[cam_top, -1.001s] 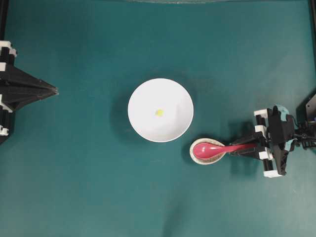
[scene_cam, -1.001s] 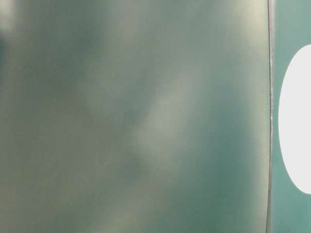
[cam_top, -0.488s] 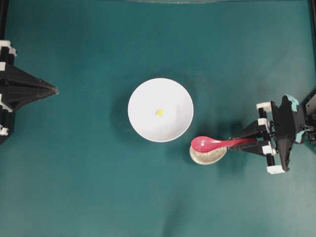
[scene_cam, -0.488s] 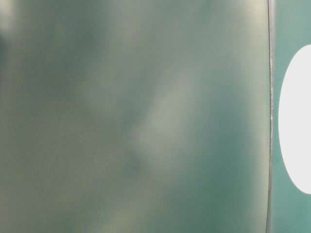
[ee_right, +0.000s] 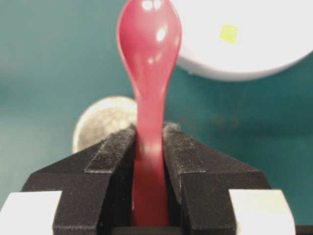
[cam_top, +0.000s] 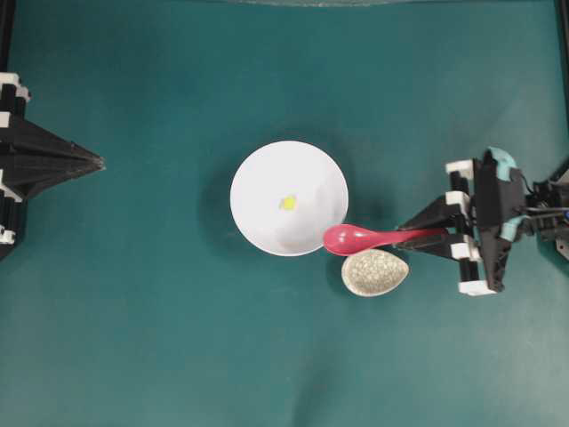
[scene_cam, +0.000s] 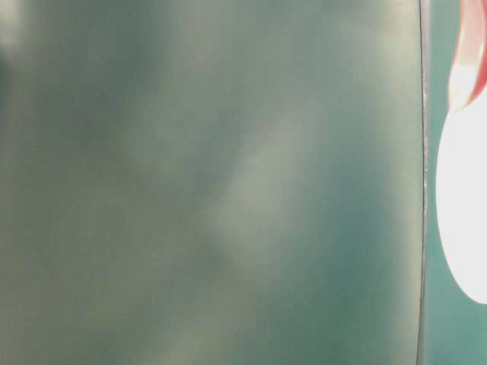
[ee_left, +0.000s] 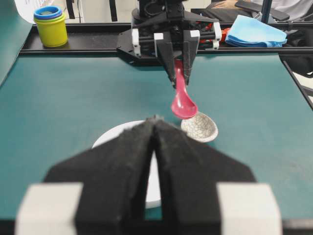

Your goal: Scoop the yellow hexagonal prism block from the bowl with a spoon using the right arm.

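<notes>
The white bowl (cam_top: pixel 258 178) sits mid-table with the tiny yellow hexagonal prism block (cam_top: pixel 288 203) lying inside it. My right gripper (cam_top: pixel 407 237) is shut on the handle of the pink-red spoon (cam_top: pixel 348 238), which hangs in the air with its scoop at the bowl's lower-right rim. The right wrist view shows the spoon (ee_right: pixel 149 44) clamped between the pads (ee_right: pixel 115 147), with the block (ee_right: pixel 228 33) and the bowl (ee_right: pixel 264 54) ahead to the right. My left gripper (cam_top: pixel 100 163) rests shut at the left edge, holding nothing, well away from the bowl.
The speckled grey spoon rest (cam_top: pixel 374 272) lies bare just below the spoon, right of the bowl. Beyond the table's far edge, the left wrist view shows stacked yellow and blue cups (ee_left: pixel 50 27) and a blue cloth (ee_left: pixel 259 32).
The right gripper has lifted the spoon off the spoon rest and carried it towards the bowl, so the scoop now reaches the bowl's rim. The left arm has not moved.
</notes>
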`<action>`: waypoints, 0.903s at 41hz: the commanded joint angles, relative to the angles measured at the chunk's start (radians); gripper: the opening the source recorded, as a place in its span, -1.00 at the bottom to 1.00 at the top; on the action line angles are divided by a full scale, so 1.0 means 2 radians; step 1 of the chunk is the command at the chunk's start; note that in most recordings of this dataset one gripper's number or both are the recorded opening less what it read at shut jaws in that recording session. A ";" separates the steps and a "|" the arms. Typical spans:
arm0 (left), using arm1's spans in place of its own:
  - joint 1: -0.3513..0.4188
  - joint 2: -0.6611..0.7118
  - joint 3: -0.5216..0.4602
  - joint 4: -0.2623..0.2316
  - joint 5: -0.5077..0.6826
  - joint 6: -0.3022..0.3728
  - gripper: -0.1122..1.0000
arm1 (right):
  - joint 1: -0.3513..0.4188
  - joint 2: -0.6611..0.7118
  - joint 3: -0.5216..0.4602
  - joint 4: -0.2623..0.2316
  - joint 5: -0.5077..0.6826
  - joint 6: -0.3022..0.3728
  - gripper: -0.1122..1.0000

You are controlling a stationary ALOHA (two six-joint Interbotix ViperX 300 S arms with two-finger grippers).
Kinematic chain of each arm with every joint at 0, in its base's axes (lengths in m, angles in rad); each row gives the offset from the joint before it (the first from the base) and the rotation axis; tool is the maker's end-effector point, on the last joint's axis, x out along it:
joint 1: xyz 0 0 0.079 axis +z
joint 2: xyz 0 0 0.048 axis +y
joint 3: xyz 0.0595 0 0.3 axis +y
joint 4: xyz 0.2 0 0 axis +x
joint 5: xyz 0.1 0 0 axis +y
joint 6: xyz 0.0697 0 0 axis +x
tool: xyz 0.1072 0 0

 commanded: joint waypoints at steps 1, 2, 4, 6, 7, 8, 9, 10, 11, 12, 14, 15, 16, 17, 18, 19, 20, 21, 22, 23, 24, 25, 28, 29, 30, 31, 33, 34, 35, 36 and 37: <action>0.001 0.003 -0.015 0.002 0.001 -0.001 -0.73 | -0.023 -0.015 -0.037 -0.002 0.058 -0.012 -0.42; 0.001 0.003 -0.015 0.001 0.002 -0.001 -0.73 | -0.027 -0.015 -0.043 -0.002 0.068 -0.015 -0.42; 0.001 0.003 -0.015 0.002 0.006 -0.001 -0.73 | -0.038 -0.016 -0.057 -0.002 0.092 -0.021 -0.42; 0.001 0.002 -0.015 0.002 0.011 -0.002 -0.73 | -0.048 -0.017 -0.070 -0.002 0.116 -0.026 -0.42; 0.001 0.003 -0.015 0.002 0.013 -0.002 -0.73 | -0.053 -0.017 -0.074 -0.003 0.125 -0.028 -0.42; 0.001 0.003 -0.015 0.002 0.017 -0.002 -0.73 | -0.058 -0.017 -0.079 -0.003 0.134 -0.030 -0.42; 0.001 0.003 -0.015 0.002 0.019 -0.002 -0.73 | -0.064 -0.017 -0.087 -0.003 0.149 -0.032 -0.42; 0.001 0.003 -0.015 0.002 0.022 -0.002 -0.73 | -0.067 -0.017 -0.091 -0.003 0.158 -0.034 -0.42; 0.001 0.003 -0.015 0.002 0.024 -0.002 -0.73 | -0.071 -0.017 -0.096 -0.003 0.166 -0.035 -0.42; 0.001 0.003 -0.015 0.002 0.025 -0.002 -0.73 | -0.077 -0.017 -0.103 -0.003 0.181 -0.035 -0.42; 0.001 0.003 -0.015 0.002 0.025 -0.002 -0.73 | -0.087 -0.017 -0.115 -0.003 0.204 -0.035 -0.42; 0.001 0.003 -0.015 0.002 0.025 -0.002 -0.73 | -0.091 -0.017 -0.120 -0.004 0.214 -0.035 -0.42; 0.001 0.003 -0.015 0.002 0.023 -0.002 -0.73 | -0.095 -0.017 -0.126 -0.004 0.224 -0.035 -0.42; 0.001 0.003 -0.015 0.002 0.023 -0.002 -0.73 | -0.100 -0.017 -0.134 -0.004 0.239 -0.035 -0.42; 0.001 0.003 -0.015 0.002 0.023 -0.002 -0.73 | -0.104 -0.017 -0.140 -0.005 0.250 -0.035 -0.42; 0.001 0.004 -0.015 0.001 0.023 -0.002 -0.73 | -0.107 -0.017 -0.145 -0.005 0.260 -0.035 -0.42; 0.001 0.004 -0.015 0.002 0.023 -0.002 -0.73 | -0.112 -0.016 -0.154 -0.006 0.277 -0.035 -0.42; 0.001 0.004 -0.015 0.002 0.022 -0.002 -0.73 | -0.116 -0.017 -0.160 -0.007 0.288 -0.035 -0.42; 0.001 0.004 -0.015 0.002 0.023 -0.002 -0.73 | -0.120 -0.016 -0.167 -0.007 0.305 -0.035 -0.42; 0.001 0.004 -0.015 0.001 0.023 -0.002 -0.73 | -0.124 -0.016 -0.173 -0.007 0.315 -0.034 -0.42; 0.001 0.004 -0.015 0.002 0.022 -0.002 -0.73 | -0.128 -0.016 -0.179 -0.008 0.326 -0.034 -0.42; 0.001 0.005 -0.015 0.002 0.022 -0.001 -0.73 | -0.133 -0.015 -0.186 -0.008 0.341 -0.033 -0.42; 0.001 0.005 -0.015 0.002 0.022 -0.001 -0.73 | -0.143 -0.013 -0.205 -0.008 0.374 -0.029 -0.42; 0.001 0.005 -0.015 0.002 0.023 0.000 -0.73 | -0.146 -0.012 -0.209 -0.008 0.384 -0.029 -0.42; 0.001 0.005 -0.015 0.002 0.023 0.000 -0.73 | -0.150 -0.010 -0.217 -0.008 0.398 -0.028 -0.42; 0.001 0.005 -0.015 0.001 0.023 0.000 -0.73 | -0.153 -0.008 -0.225 -0.008 0.411 -0.028 -0.42; 0.001 0.005 -0.015 0.002 0.022 0.000 -0.73 | -0.158 -0.003 -0.236 -0.008 0.433 -0.028 -0.42; 0.001 0.004 -0.015 0.001 0.023 0.000 -0.73 | -0.160 -0.001 -0.241 -0.008 0.441 -0.028 -0.42; 0.001 0.005 -0.015 0.002 0.023 0.000 -0.73 | -0.162 0.002 -0.245 -0.008 0.449 -0.028 -0.42; 0.001 0.005 -0.015 0.002 0.022 0.000 -0.73 | -0.164 0.007 -0.252 -0.008 0.461 -0.027 -0.42; 0.001 0.004 -0.015 0.001 0.022 0.000 -0.73 | -0.166 0.011 -0.256 -0.008 0.468 -0.027 -0.42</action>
